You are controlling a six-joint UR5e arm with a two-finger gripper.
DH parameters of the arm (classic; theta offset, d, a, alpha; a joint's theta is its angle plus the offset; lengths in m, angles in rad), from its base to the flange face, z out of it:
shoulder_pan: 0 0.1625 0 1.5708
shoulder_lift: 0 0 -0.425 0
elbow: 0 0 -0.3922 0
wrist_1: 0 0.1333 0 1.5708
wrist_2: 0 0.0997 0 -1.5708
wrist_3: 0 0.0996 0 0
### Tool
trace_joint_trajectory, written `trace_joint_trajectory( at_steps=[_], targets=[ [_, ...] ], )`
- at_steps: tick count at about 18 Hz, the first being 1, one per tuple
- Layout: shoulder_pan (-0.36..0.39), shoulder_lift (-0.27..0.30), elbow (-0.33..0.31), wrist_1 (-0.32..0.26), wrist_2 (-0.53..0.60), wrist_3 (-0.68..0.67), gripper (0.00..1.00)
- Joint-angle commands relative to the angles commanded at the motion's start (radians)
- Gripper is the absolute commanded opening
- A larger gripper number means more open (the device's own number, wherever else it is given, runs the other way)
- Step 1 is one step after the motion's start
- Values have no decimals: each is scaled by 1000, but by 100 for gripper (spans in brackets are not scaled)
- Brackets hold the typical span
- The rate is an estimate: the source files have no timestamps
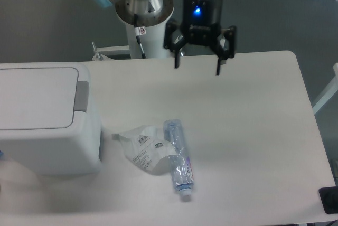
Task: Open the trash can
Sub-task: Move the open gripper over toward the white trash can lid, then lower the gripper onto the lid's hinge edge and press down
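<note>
The trash can (pixel 45 125) is a large white boxy bin at the left of the table. Its flat white lid (pixel 34 96) lies shut, with a grey rectangular tab (pixel 81 96) on its right edge. My gripper (pixel 196 66) hangs above the far edge of the table, well to the right of the bin and apart from it. Its two black fingers are spread wide and hold nothing.
A crumpled white plastic wrapper with print (pixel 143 149) and a small clear plastic bottle (pixel 178 158) lie on the white table (pixel 248 131) just to the right of the bin. The arm's base (pixel 143 22) stands behind the table's far edge.
</note>
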Motion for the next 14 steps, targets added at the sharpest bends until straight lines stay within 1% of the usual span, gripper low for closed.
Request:
trace_joint_trajectory(
  at_steps=[3,6,8,14],
  targets=[
    [-89,-32,3,6,0,-80,100],
    [-150,-67,11,58,0,-158,100],
    [-170,-72,8,74,0,-181,100],
    [-204,-71,-9,74,-2,-184,100]
  ],
)
